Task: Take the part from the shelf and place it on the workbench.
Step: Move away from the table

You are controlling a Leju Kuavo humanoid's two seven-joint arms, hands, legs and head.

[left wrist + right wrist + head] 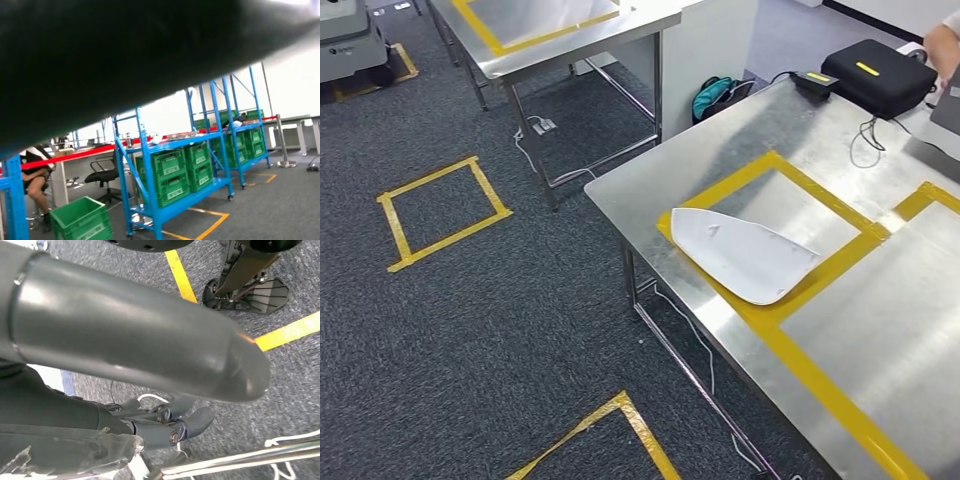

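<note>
Item: right hand (158, 390), right wrist view. Thick grey thumb (151, 335) nearest the lens, dark fingers (188, 422) beyond it, apart from the thumb with nothing between them; hanging over carpet (294, 385).
Item: left hand. Finger state cannot be told.
Item: workbench (848, 330), head view, 3 o'clock.
Item: part (743, 255), flat white sheet lying on the workbench across the yellow tape (773, 320). Long axis 10 to 4 o'clock, tapered end toward 10. Judged nearer the right arm.

The right hand (158, 390) hangs low, thumb extended, fingers seemingly loosely apart and empty.
</note>
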